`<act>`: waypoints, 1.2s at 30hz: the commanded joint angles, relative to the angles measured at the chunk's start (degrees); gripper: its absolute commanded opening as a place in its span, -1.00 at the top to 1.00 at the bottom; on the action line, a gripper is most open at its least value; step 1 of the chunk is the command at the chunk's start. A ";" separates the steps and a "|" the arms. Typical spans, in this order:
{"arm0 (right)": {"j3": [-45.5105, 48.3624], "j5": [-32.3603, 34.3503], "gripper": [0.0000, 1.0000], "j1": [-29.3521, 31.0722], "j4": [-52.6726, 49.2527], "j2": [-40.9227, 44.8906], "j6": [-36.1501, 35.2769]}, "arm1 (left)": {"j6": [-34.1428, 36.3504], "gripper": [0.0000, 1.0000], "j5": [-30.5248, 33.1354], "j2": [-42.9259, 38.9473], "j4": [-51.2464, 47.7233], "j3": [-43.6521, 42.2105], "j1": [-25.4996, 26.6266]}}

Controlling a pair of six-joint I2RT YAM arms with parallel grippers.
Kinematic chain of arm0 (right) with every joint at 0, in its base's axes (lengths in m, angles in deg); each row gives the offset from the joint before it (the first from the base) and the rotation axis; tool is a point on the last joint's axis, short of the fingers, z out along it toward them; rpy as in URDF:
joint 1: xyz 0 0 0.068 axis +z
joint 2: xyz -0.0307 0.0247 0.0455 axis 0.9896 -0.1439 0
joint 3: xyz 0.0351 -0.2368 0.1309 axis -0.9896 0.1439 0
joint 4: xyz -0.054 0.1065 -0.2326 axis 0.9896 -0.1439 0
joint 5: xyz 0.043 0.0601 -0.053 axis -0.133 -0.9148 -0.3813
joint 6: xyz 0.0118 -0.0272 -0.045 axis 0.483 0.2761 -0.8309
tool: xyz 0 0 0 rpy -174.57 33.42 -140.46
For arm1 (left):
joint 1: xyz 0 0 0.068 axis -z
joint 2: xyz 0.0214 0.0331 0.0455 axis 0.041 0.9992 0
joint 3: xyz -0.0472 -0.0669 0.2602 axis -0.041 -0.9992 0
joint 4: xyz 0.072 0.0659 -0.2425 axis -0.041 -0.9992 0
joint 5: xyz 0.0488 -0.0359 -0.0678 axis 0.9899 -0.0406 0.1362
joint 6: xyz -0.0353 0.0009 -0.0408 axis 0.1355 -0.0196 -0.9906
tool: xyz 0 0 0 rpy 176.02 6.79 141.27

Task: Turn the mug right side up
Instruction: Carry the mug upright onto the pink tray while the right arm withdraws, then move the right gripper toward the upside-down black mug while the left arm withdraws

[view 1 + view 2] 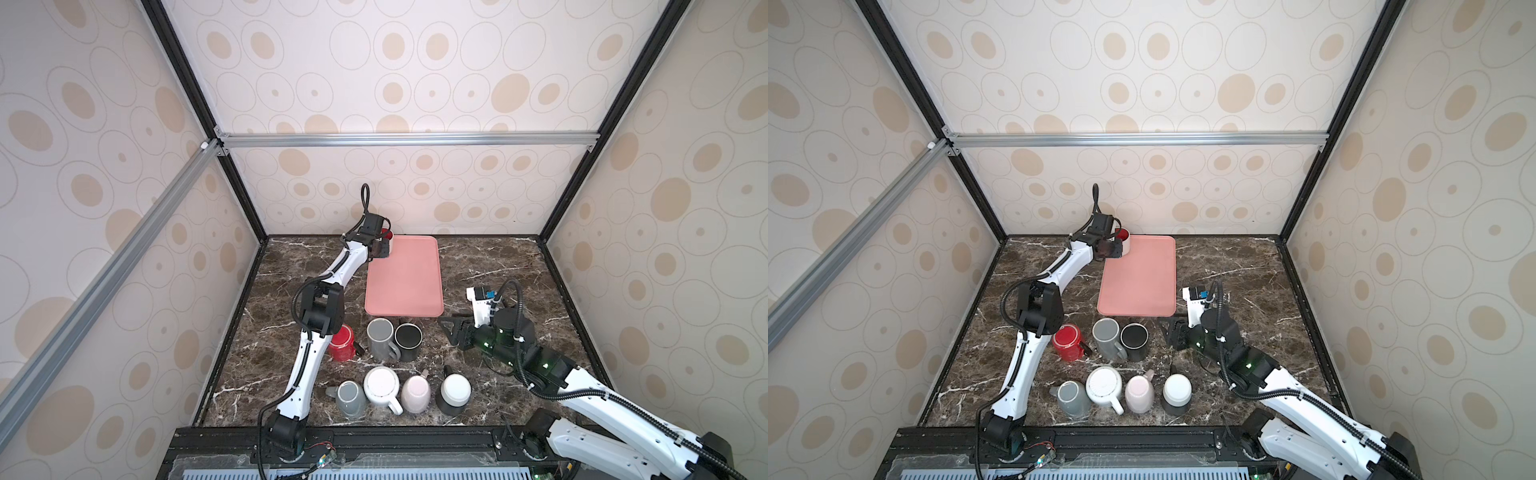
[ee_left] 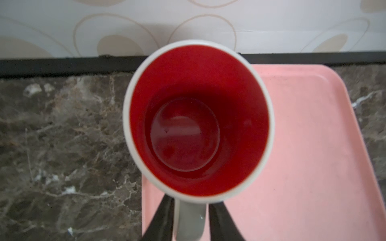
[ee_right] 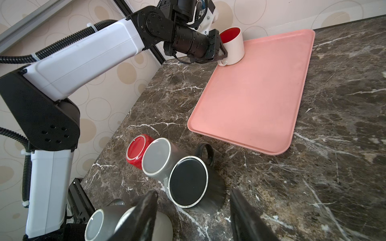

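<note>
A white mug (image 1: 387, 235) (image 1: 1124, 240) with a red inside stands mouth-up on the far left corner of the pink tray (image 1: 405, 282). In the left wrist view I look straight down into the mug (image 2: 198, 119). My left gripper (image 2: 191, 203) (image 1: 384, 249) straddles its grey-white handle (image 2: 191, 221), open, with a thin gap on each side. The right wrist view shows the left gripper (image 3: 222, 55) low beside the mug (image 3: 234, 48). My right gripper (image 3: 194, 192) (image 1: 451, 328) hangs open and empty over the table, right of the black mug.
Several other mugs stand base-up in front of the tray: red (image 1: 343, 340), grey (image 1: 380, 336) and black (image 1: 408, 338) in one row, then grey (image 1: 351, 399), white (image 1: 382, 386), pink (image 1: 415, 392) and white-and-black (image 1: 455, 392) nearer the front edge. The enclosure wall is just behind the tray.
</note>
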 commanded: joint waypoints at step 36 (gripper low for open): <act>-8.45 2.74 -0.76 8.29 -30.24 -7.01 -7.97 | -17.67 -0.99 -15.01 -79.68 51.90 -91.94 6.35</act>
